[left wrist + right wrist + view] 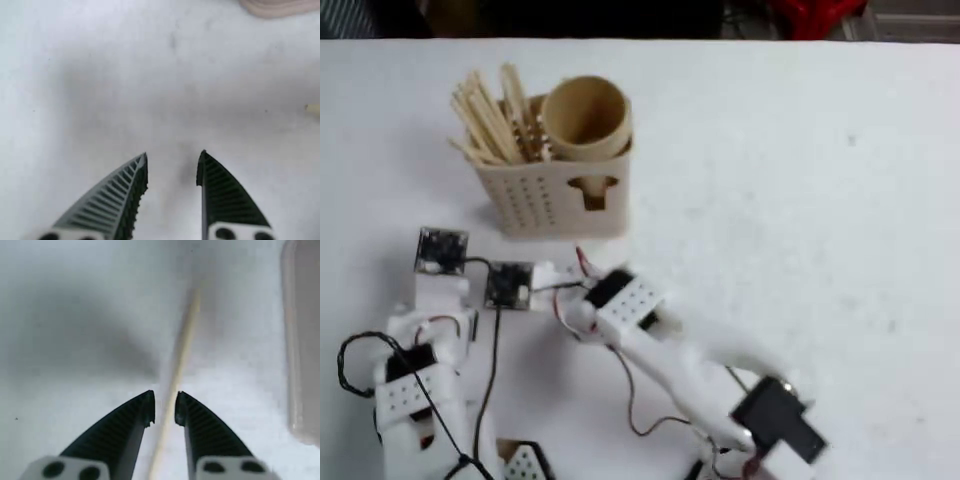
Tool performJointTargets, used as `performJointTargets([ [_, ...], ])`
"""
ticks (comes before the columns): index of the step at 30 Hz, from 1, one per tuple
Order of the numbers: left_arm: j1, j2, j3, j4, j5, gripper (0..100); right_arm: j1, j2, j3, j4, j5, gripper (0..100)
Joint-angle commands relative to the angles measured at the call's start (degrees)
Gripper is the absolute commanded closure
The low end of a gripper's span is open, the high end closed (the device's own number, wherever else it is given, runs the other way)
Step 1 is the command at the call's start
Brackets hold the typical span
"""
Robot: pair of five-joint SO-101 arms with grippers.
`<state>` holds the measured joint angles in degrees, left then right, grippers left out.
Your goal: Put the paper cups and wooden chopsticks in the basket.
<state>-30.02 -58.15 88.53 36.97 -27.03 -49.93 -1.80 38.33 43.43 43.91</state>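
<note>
The perforated beige basket stands at the back left and holds a bundle of wooden chopsticks and a paper cup. One loose chopstick lies on the white table beside the basket wall. My right gripper hangs low over it, narrowly open, with the stick running between its fingertips. My left gripper is open over bare table, with nothing between its fingers. A basket corner and a chopstick tip lie beyond it. The right arm reaches in front of the basket, beside the left arm.
The white table stretches wide to the right of the basket. Loose black and red cables hang between the two arms near the front edge.
</note>
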Motion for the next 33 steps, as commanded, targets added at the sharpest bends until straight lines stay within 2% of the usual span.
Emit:
performJointTargets([
  [1,0.57,-1.10,-0.35,-0.88,0.53,83,0.57,4.53,-5.27,-0.31,-5.10,82.2],
  [5,0.57,-1.10,-0.35,-0.88,0.53,83,2.86,10.51,-11.52,-0.31,-9.58,80.7],
  [11,0.57,-1.10,-0.35,-0.88,0.53,83,3.65,14.46,-12.40,1.71,-9.85,81.0],
  [13,0.57,-1.10,-0.35,-0.88,0.53,83,3.65,14.37,-12.40,3.91,-9.85,85.8],
  [16,0.57,-1.10,-0.35,-0.88,0.53,83,3.65,14.37,-12.40,4.97,-9.93,99.6],
  [18,0.57,-1.10,-0.35,-0.88,0.53,83,3.65,14.37,-12.48,6.46,-9.93,96.4],
  [25,0.57,-1.10,-0.35,-0.88,0.53,83,3.65,12.70,-13.36,10.68,-10.46,98.1],
  [33,0.57,-1.10,-0.35,-0.88,0.53,83,4.09,-2.59,-12.66,17.19,-21.10,98.1],
])
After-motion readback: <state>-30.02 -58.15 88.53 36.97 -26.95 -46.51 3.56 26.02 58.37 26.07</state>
